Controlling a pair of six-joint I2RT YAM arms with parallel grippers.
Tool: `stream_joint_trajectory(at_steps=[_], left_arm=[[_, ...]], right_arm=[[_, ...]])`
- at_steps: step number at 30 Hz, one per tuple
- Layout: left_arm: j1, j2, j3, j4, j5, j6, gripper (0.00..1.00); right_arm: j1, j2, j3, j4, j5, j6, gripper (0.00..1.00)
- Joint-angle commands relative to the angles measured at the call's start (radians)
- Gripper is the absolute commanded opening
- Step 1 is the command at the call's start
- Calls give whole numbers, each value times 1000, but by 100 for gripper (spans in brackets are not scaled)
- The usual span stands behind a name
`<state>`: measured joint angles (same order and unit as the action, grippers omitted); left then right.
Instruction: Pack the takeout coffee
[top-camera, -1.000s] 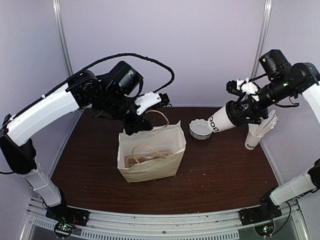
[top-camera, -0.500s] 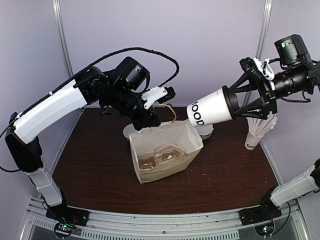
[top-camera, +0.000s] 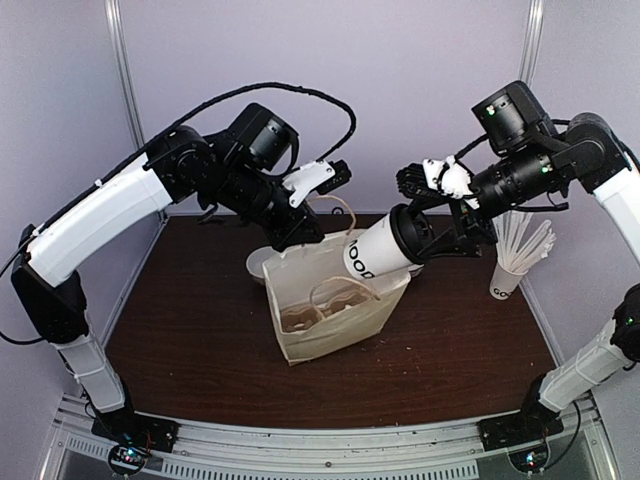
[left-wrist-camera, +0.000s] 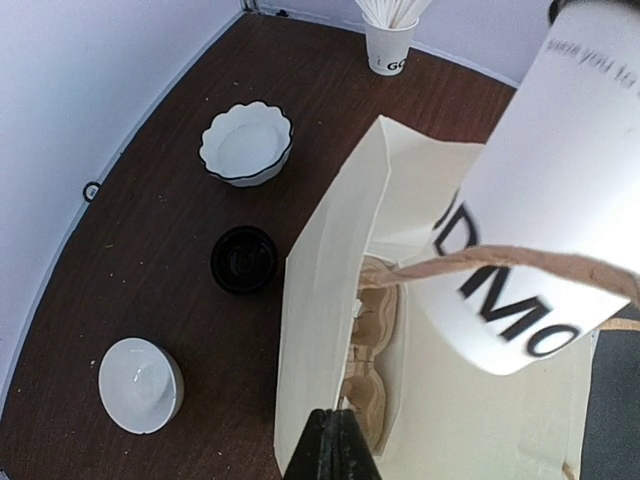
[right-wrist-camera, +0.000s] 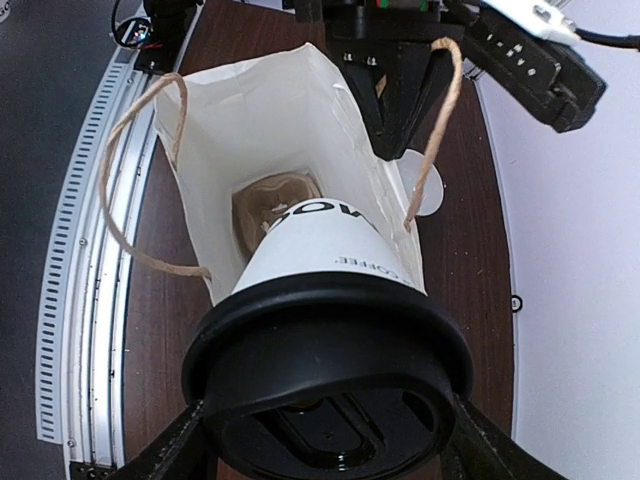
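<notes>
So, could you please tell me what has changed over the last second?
The right end effector swung the takeout coffee cup left and tipped it down, so its base now points into the paper bag. The left end effector, gripping the bag's rim, dragged the bag rightward toward the cup. Both grips stayed as they were, and the cup of white sticks has not moved.

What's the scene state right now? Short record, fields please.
left gripper: shut on the paper bag rim
right gripper: holding the coffee cup around its fitted lid
cup pose: tilted, base at the bag's mouth, not yet set down
in bag: cardboard carrier
on table: loose black lid, scalloped bowl, plain bowl, cup of sticks
</notes>
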<state>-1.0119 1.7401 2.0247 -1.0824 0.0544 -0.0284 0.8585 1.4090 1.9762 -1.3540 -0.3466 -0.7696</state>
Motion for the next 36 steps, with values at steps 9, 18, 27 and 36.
stream_joint_trajectory(at_steps=[9, 18, 27, 36], left_arm=[[1, 53, 82, 30, -11, -1, 0], [1, 77, 100, 31, -8, 4, 0], [0, 75, 88, 32, 28, -8, 0], [0, 42, 51, 31, 46, -27, 32]], right_arm=[[164, 105, -43, 77, 354, -35, 70], [220, 147, -69, 109, 450, -52, 70], [242, 165, -133, 136, 483, -68, 69], [264, 99, -216, 131, 476, -63, 69]])
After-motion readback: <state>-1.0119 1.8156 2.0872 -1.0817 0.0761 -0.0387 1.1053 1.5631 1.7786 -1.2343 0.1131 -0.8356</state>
